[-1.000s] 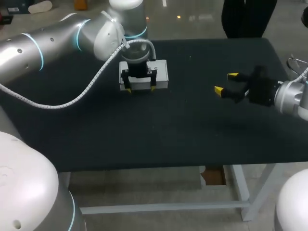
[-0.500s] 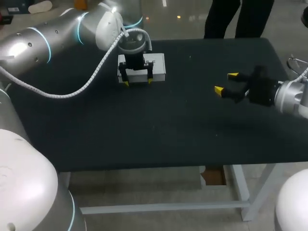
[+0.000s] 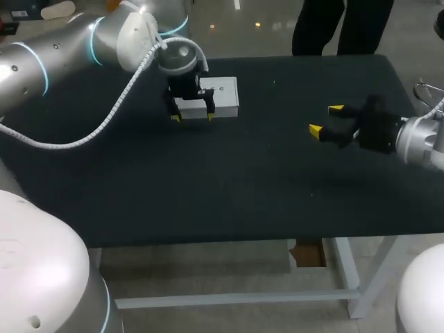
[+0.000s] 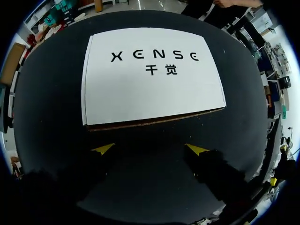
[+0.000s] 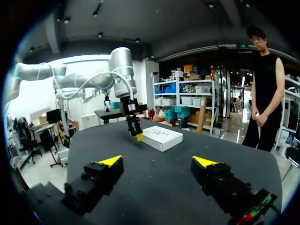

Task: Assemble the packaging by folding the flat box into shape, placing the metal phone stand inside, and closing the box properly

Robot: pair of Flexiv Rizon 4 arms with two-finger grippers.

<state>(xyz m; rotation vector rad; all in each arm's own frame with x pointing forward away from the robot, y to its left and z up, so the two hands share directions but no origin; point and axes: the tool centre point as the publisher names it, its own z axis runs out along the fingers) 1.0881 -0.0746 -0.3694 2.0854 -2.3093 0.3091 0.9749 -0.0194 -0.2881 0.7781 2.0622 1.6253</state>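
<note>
**Head view.** The white box (image 3: 220, 96) lies folded and lidded on the black table (image 3: 243, 180), at about 11 o'clock from the table's middle. The left gripper (image 3: 192, 116) hangs at the box's 7 o'clock side, its yellow tips both on the near side of the near edge, one by its left corner and one near its middle. The right gripper (image 3: 325, 119) hovers well apart, at 3 o'clock from the box, with its jaws apart and empty. No metal phone stand shows on the table.

**Left wrist view.** The box (image 4: 152, 77) sits at 12 o'clock off the left gripper (image 4: 150, 149), just ahead of the fingertips. The jaws stand wide, and only bare table lies between them. A thin brown line runs under the lid's near edge.

**Right wrist view.** The right gripper (image 5: 157, 161) is parted and holds nothing. The box (image 5: 161, 137) lies well ahead at 12 o'clock, with the left gripper (image 5: 136, 133) at its 9 o'clock corner.

**Step in hand.** This appears to be the closing stage. The box looks formed and shut, and the stand is presumably inside, though that cannot be confirmed.

**Next move.** The brown line suggests the lid may not be fully seated. Even so, the next move calls for the left gripper to rise and withdraw to the left without sliding the box.
</note>
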